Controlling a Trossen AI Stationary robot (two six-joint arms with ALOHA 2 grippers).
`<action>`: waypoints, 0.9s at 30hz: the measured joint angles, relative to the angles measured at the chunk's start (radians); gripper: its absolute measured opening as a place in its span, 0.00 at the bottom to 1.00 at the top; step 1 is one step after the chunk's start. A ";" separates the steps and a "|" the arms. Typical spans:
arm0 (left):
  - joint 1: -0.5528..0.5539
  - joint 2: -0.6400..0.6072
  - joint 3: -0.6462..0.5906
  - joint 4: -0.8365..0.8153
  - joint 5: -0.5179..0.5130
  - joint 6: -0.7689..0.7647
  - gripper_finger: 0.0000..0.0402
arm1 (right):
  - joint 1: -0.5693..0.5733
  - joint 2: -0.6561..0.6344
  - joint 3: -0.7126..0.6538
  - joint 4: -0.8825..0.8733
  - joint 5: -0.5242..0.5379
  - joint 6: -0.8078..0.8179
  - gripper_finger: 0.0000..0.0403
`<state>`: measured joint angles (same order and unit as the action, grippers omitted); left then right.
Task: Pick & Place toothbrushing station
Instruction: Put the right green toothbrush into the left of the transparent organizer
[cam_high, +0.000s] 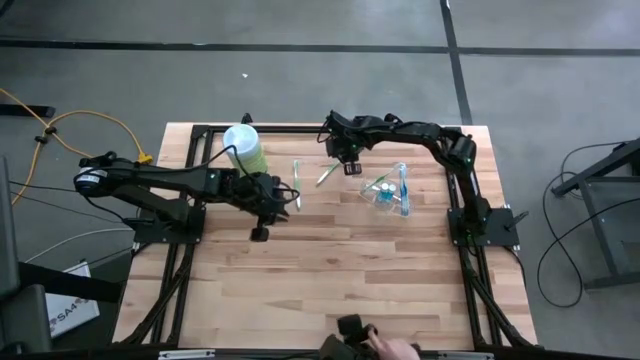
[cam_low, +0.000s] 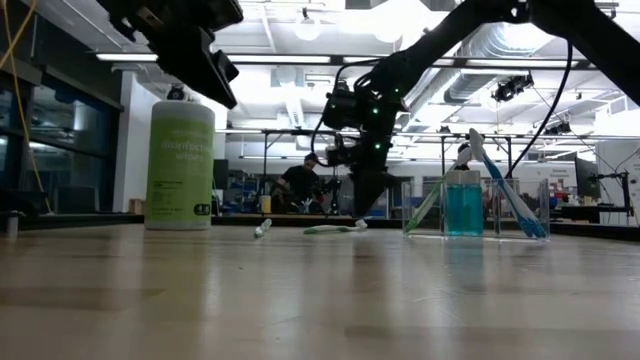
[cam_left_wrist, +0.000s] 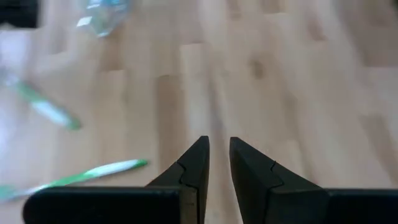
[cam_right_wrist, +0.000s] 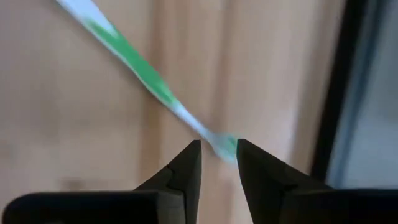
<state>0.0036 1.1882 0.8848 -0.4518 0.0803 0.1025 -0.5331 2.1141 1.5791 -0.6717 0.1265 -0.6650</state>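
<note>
Green-and-white plastic toothbrush (cam_right_wrist: 134, 65) lies with one end between the right jaws (cam_right_wrist: 219, 155), which are narrowly apart. They should be closed gently and squarely. The clear plastic cup-like holder (cam_high: 388, 192) stands near.

The near half of the desk (cam_high: 340, 280) is open boards. Obstacles cluster at the far half: the pale-green bottle (cam_high: 244, 148) at far left, two green toothbrushes (cam_high: 297, 180) lying mid-desk, and the clear holder (cam_high: 387, 190) with upright brushes at right. The right pincer (cam_high: 350, 165) is low over one toothbrush (cam_right_wrist: 146, 78).
</note>
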 joint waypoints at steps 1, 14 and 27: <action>0.000 0.004 0.000 0.003 -0.034 -0.019 0.14 | 0.005 -0.002 0.000 -0.014 0.047 0.020 0.23; 0.002 0.111 0.000 0.102 -0.203 0.061 0.28 | 0.106 -0.269 0.000 -0.224 0.185 0.332 0.30; 0.108 0.271 0.000 0.391 -0.266 0.049 0.44 | 0.323 -0.669 0.000 -0.262 0.354 0.689 0.30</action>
<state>0.1116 1.4592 0.8851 -0.0610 -0.1862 0.1514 -0.2105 1.4451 1.5791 -0.9332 0.4805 0.0237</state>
